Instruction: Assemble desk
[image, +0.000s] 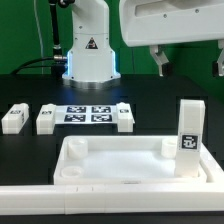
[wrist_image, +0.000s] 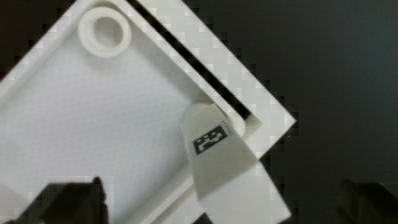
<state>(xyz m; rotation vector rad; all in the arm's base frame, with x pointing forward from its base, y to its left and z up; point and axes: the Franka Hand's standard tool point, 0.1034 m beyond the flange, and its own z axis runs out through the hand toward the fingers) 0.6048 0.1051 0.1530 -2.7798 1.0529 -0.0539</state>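
My fingers (image: 160, 62) stand wide apart with nothing between them. My gripper (image: 190, 62) hangs above the upright leg (image: 190, 130), clear of it. That leg stands in the corner of the desk top (image: 110, 165) on the exterior view's right. Three loose legs (image: 45, 120) lie on the table beyond, flanking the marker board (image: 90, 113).

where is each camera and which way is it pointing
exterior: off the arm, facing the base across the table; sees the top, upright leg and marker board; the open fingers show.
wrist: on the wrist, looking down at the top corner and leg; dark fingers show at the edge.
shared: the top and that leg.
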